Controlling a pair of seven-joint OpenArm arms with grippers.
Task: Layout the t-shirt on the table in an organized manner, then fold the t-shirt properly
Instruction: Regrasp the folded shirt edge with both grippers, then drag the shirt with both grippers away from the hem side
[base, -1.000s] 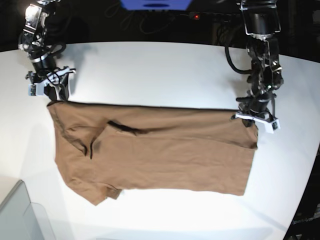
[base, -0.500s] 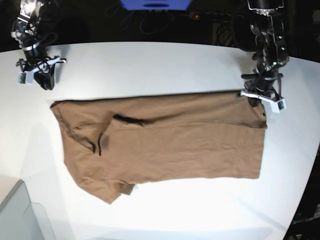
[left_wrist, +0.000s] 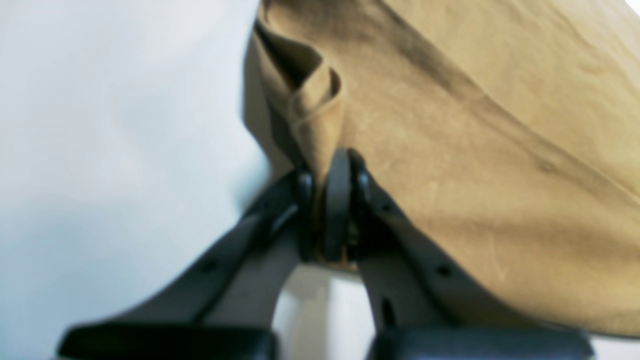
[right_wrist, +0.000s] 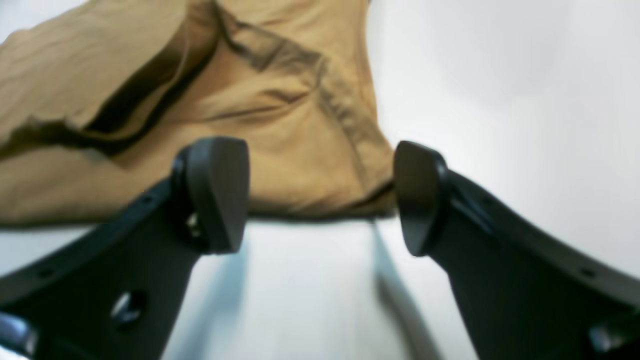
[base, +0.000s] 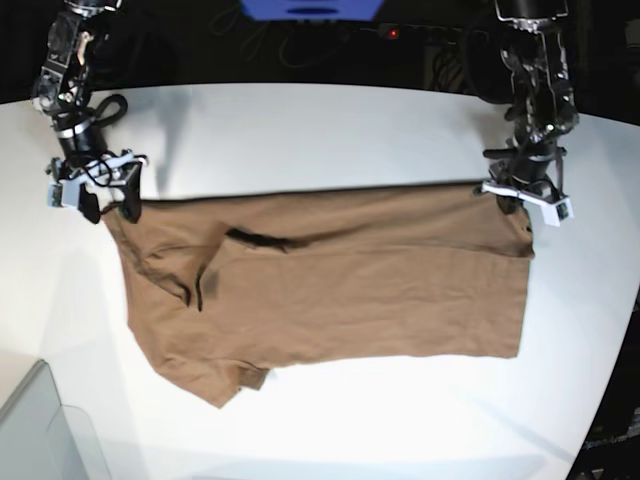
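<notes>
Cloth lay spread sideways across the table (base: 300, 130): the t-shirt (base: 340, 290) was folded in half lengthwise, collar end toward the right gripper (right_wrist: 320, 195), hem end toward the left gripper (left_wrist: 332, 210). The left gripper was clamped on a bunched fold at the hem corner, probably to hold that end in place. The right gripper's jaws stood wide and empty, just short of the shoulder corner, seemingly lined up to take it so the upper edge could be stretched flat. Compared with half a second earlier, the right arm had come back down from the table's far corner to the shirt's edge, while the left arm and the shirt had hardly shifted
</notes>
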